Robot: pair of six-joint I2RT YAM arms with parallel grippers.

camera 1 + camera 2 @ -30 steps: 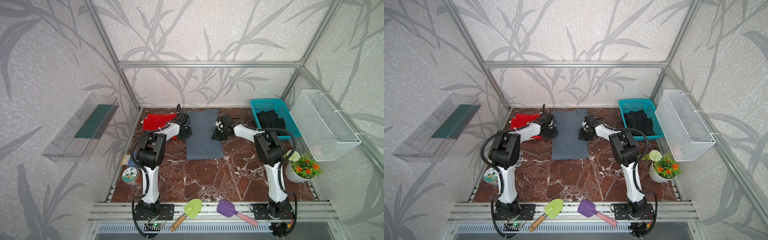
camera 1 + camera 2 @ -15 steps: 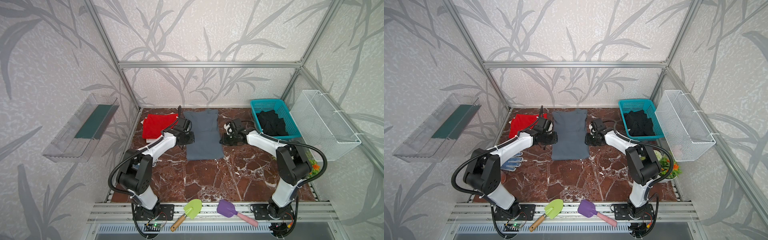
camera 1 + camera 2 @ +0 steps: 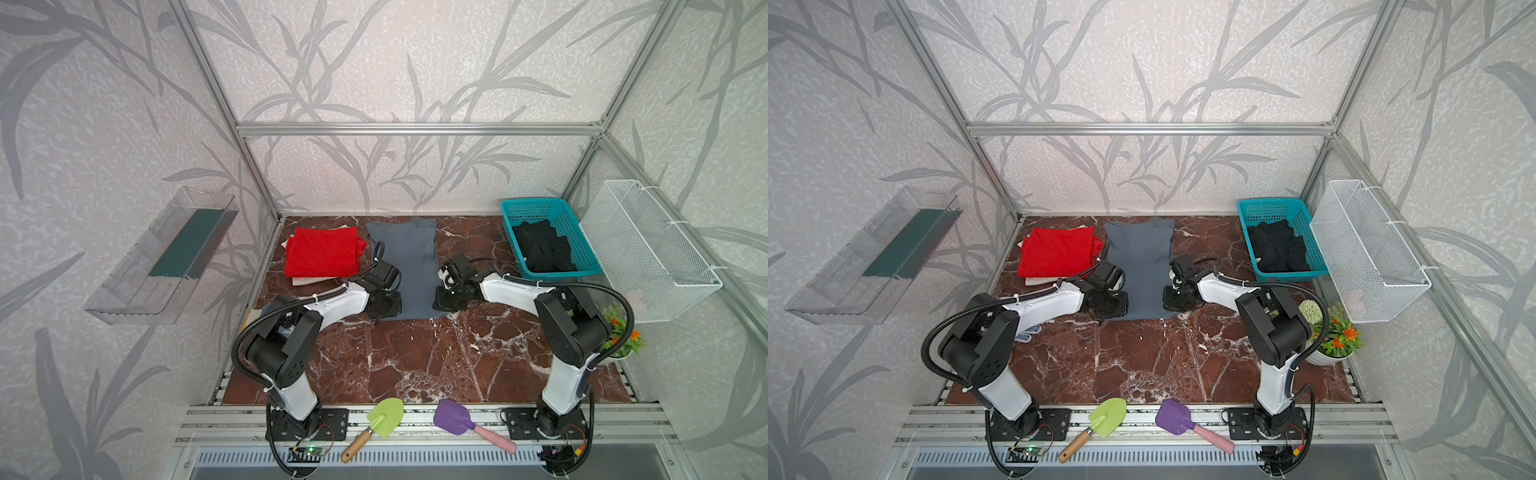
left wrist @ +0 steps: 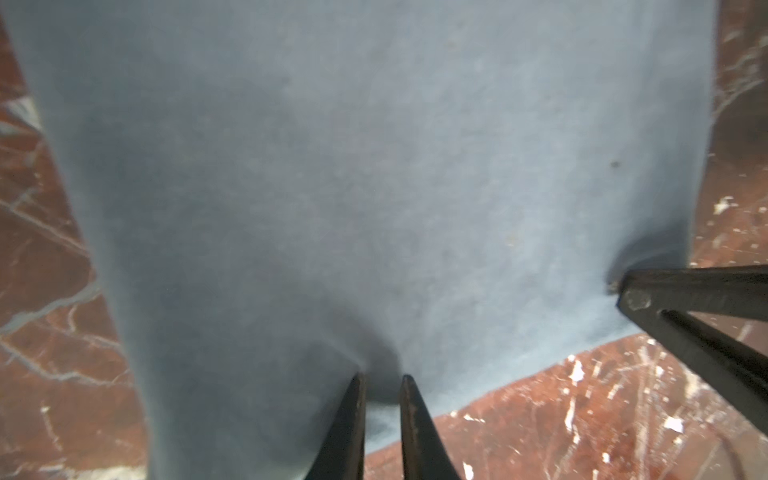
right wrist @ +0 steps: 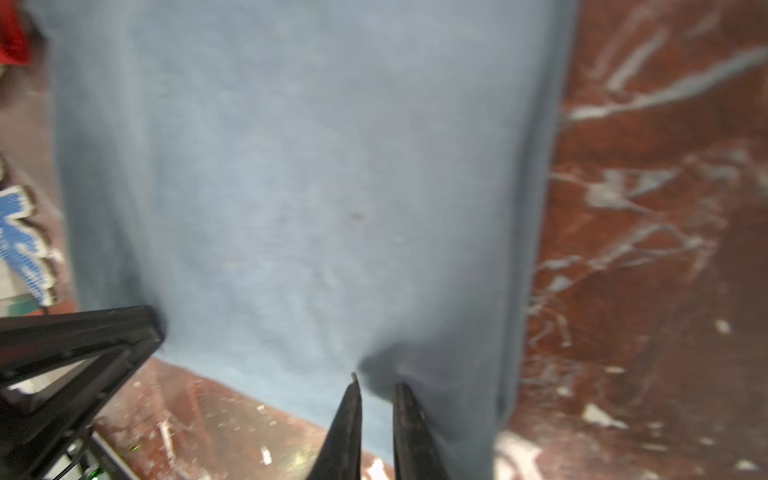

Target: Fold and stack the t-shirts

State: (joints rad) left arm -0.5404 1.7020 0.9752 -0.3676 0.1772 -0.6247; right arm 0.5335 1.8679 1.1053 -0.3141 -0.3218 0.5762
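Step in hand: the end-to-end fold of the grey t-shirt (image 3: 409, 257). It lies flat as a long narrow strip at the middle-back of the counter (image 3: 415, 357), collar toward the back wall, sleeves turned in. Your left tool (image 4: 382, 380) and right tool (image 5: 376, 384) sit at the two near hem corners. Each has its jaws a little open over the cloth, and neither is holding the hem yet.

Next move, as I judge it: open the jaws, grip both corners, then lift them together and carry the hem toward the collar. Keep the two tools level so the edge lands square. An uneven lift would skew the fold, and a thin pinch could slip.

Red t-shirt (image 3: 322, 253): folded, back left of the counter, just beside the grey one, resting on a pale layer (image 3: 309, 281). Likely your stacking spot.

Containers:
- Teal basket (image 3: 536, 202), back right: black t-shirt (image 3: 542, 249) crumpled inside, not yet folded.
- Wire basket (image 3: 648, 249) on the right wall: a faint pinkish shape low inside, too blurred to name.
- Clear tray (image 3: 124, 299) on the left wall: a flat dark green piece (image 3: 187, 245) lies in it.
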